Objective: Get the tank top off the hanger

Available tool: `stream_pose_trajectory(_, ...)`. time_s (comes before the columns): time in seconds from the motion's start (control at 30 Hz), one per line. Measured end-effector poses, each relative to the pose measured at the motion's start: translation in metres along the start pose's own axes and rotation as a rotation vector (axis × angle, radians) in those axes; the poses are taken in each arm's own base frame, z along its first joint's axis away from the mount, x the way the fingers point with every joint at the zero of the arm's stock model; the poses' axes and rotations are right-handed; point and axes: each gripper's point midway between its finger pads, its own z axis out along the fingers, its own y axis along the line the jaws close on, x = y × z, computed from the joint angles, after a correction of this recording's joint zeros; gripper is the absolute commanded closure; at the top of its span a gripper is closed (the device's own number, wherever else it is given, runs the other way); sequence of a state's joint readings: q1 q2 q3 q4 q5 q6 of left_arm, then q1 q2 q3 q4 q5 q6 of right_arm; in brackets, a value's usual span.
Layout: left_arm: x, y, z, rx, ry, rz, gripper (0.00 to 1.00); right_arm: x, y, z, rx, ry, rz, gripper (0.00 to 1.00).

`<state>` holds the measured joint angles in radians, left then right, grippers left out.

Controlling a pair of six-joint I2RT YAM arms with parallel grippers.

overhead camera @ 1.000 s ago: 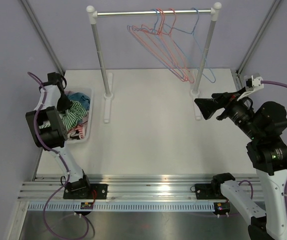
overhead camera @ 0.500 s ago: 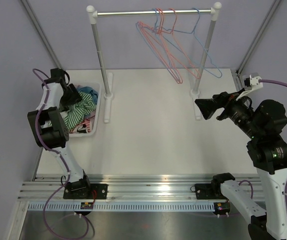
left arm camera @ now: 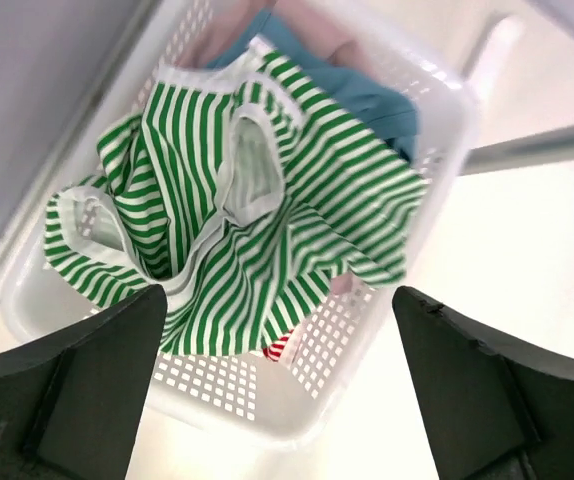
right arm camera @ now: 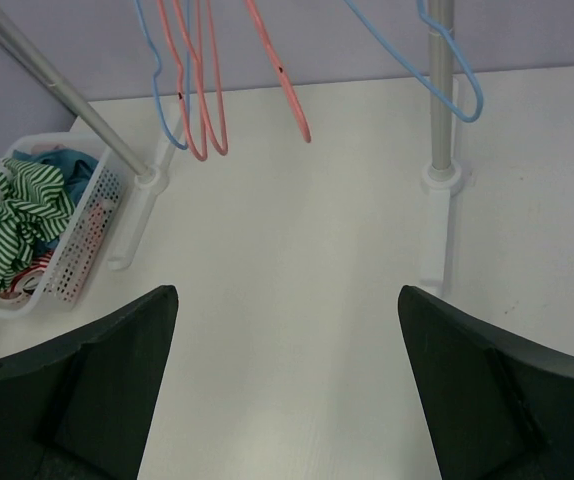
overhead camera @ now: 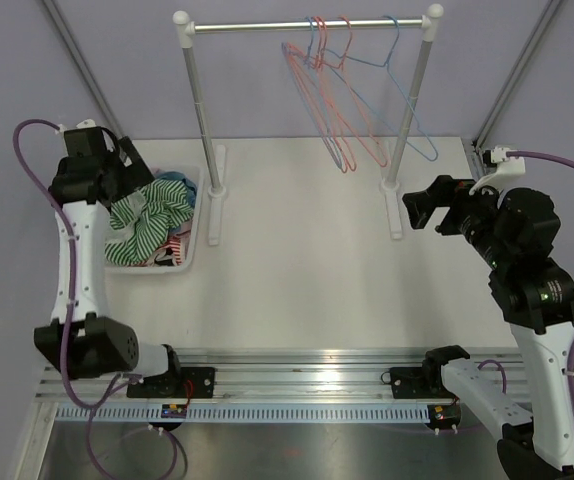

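The green-and-white striped tank top [left arm camera: 257, 220] lies crumpled on top of other clothes in the white basket [left arm camera: 297, 400], off any hanger. My left gripper [left arm camera: 279, 300] hovers open just above it with nothing between its fingers; in the top view that gripper [overhead camera: 132, 178] sits at the basket's far left corner. Bare pink and blue wire hangers [overhead camera: 342, 110] hang on the rail. My right gripper [overhead camera: 417, 205] stands open and empty by the rail's right post, facing the table. In the right wrist view it [right arm camera: 287, 295] looks toward the hangers [right arm camera: 279, 70] and the tank top [right arm camera: 17, 215].
The rack's rail [overhead camera: 267, 25] rests on two white posts, left [overhead camera: 199, 120] and right [overhead camera: 412, 110], each with a foot on the table. The basket [overhead camera: 182, 255] stands at the table's left, beside the left post's foot. A purple wall closes the back.
My left gripper has opened and let the tank top drop into the basket, then lifted away. The basket slid slightly right. The hangers are swinging. My right gripper pulled back a little.
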<state>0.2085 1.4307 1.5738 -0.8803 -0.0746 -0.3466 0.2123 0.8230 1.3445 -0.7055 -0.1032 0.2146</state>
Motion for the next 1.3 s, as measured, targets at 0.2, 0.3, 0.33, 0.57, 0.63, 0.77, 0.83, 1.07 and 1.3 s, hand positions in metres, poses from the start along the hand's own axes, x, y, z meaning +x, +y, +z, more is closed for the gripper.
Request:
stream_pose_trajectory(0.2,0.021,-0.043,-0.103,0.163,-0.238,0.201,0.01,0.014,-0.011,-0.004,0.048,0.021,-0.007,0.0)
stream_pose_trajectory(0.3,0.034,-0.03,-0.141,0.201,-0.331,0.227,0.01,0.021,-0.017,-0.008,0.073,0.042,-0.017,0.01)
stream_pose_trajectory(0.33,0.036,-0.021,-0.152,0.199,-0.362,0.221,0.01,0.023,-0.019,-0.009,0.084,0.046,-0.021,0.01)
stream_pose_trajectory(0.57,0.073,0.016,-0.18,0.23,-0.463,0.22,0.01,0.05,-0.038,-0.017,0.17,0.119,-0.035,0.01)
stream_pose_trajectory(0.63,0.089,0.021,-0.174,0.234,-0.441,0.229,0.01,0.06,-0.045,-0.021,0.199,0.133,-0.039,0.01)
stream_pose_trajectory(0.77,0.119,0.028,-0.159,0.245,-0.381,0.246,0.01,0.078,-0.057,-0.03,0.24,0.135,-0.05,0.01)
stream_pose_trajectory(0.83,0.129,0.031,-0.158,0.255,-0.371,0.251,0.01,0.087,-0.062,-0.036,0.252,0.126,-0.056,0.01)
stream_pose_trajectory(1.07,0.13,0.03,-0.168,0.297,-0.405,0.247,0.01,0.094,-0.068,-0.044,0.269,0.087,-0.059,0.01)
stream_pose_trajectory(1.3,0.131,0.028,-0.168,0.308,-0.403,0.253,0.01,0.089,-0.072,-0.043,0.293,0.069,-0.066,0.01)
